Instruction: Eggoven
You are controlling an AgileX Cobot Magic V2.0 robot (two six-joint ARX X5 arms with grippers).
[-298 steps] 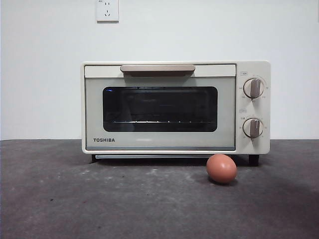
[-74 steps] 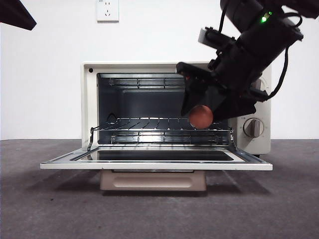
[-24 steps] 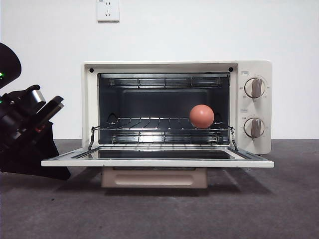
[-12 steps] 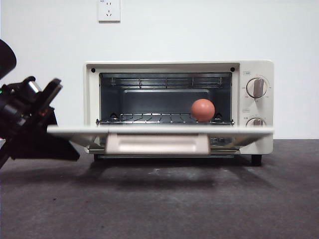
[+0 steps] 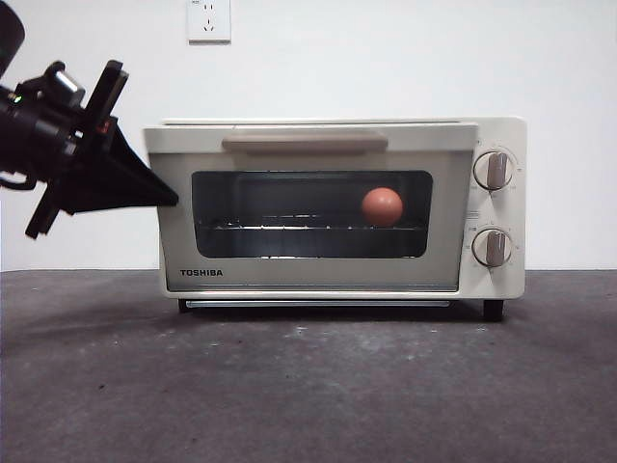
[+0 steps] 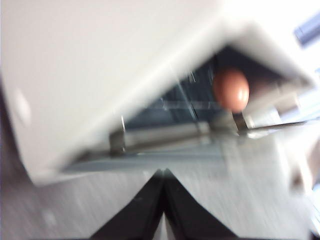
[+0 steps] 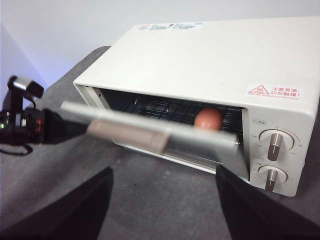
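The cream TOSHIBA oven (image 5: pixel 499 282) stands on the table with its door (image 5: pixel 308 277) swung up and almost closed, still slightly ajar in the right wrist view. The reddish-brown egg (image 5: pixel 383 206) rests on the wire rack inside, on the side nearer the knobs, and shows through the dark window. My left gripper (image 5: pixel 172 200) is shut, its tip against the door's left edge at mid height. In the left wrist view the shut jaws (image 6: pixel 163 172) point at the door gap, with the egg (image 6: pixel 231 90) behind. My right gripper (image 7: pixel 164 172) hangs open, well back from the oven (image 7: pixel 210 55).
The tan handle (image 5: pixel 305 144) runs along the door's top. Two knobs (image 5: pixel 492 171) sit on the oven's right panel. A wall socket (image 5: pixel 208 19) is on the white wall behind. The dark grey table (image 5: pixel 308 386) stretches in front of the oven.
The door has swung up from lying flat open to almost closed. My left gripper rose with it along the left edge. The egg has stayed on the rack.
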